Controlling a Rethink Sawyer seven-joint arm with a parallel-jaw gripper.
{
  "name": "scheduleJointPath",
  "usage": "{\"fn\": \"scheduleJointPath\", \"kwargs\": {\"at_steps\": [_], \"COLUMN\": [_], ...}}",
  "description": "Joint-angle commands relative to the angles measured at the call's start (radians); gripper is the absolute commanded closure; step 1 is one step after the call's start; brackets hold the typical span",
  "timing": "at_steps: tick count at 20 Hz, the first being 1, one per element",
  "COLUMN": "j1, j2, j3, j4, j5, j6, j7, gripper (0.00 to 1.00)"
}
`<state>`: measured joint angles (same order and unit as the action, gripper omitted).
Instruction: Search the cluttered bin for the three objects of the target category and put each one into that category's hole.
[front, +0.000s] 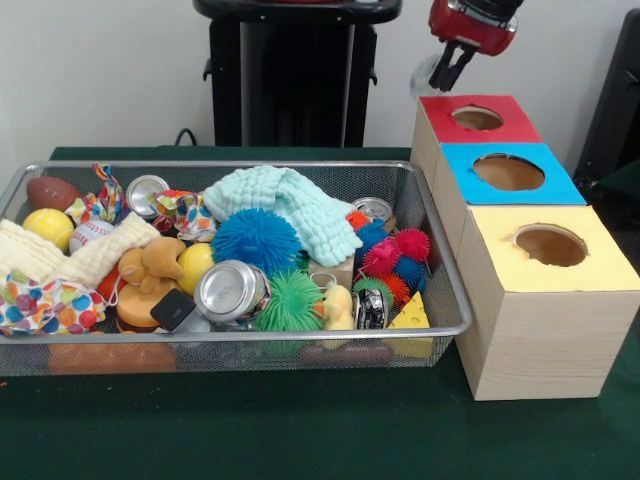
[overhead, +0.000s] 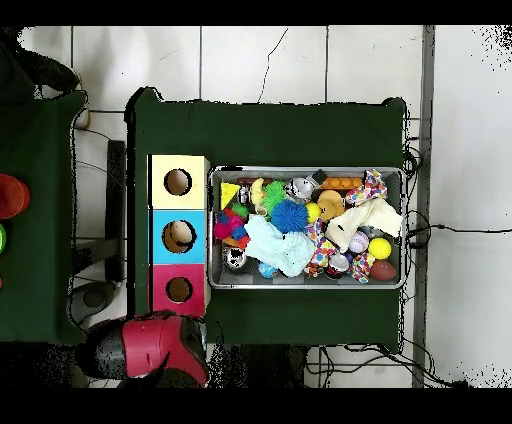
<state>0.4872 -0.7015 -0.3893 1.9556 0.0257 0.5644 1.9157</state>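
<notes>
Hand (front: 452, 68) above red box (front: 477, 119), fingers pinching clear bottle (front: 425, 72). I judge drop step underway. Bin (front: 440, 262) at 9 o'clock from boxes. Next: centre over hole, release.

Silver mesh bin (front: 440, 262); red (front: 478, 119), blue (front: 510, 173), yellow (front: 551, 247) box tops.

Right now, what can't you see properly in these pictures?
- Front view: the gripper is near the top edge, above the red box. A pale blur beside it may be something held, but that cannot be told.
- Overhead view: the arm covers the gripper.
- Both views: piled toys hide whatever lies deeper in the bin.
- Overhead view: something pale in the blue box is too small to name.
</notes>
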Motion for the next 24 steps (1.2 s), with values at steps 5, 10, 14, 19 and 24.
{"fn": "scheduleJointPath", "kwargs": {"at_steps": [5, 10, 14, 19, 24], "j1": [-0.07, -0.076, -0.083, -0.069, -0.046], "j2": [-0.035, -0.122, -0.169, -0.207, -0.295], "j3": [0.102, 0.099, 0.104, 0.089, 0.069], "j4": [-0.16, -0.11, -0.112, -0.128, -0.016], "j5": [0.034, 0.027, 0.021, 0.001, -0.02], "j6": [0.205, 0.289, 0.372, 0.452, 0.418], "j7": [0.109, 0.082, 0.064, 0.079, 0.068], "gripper": [1.0, 1.0, 1.0, 1.0, 1.0]}}
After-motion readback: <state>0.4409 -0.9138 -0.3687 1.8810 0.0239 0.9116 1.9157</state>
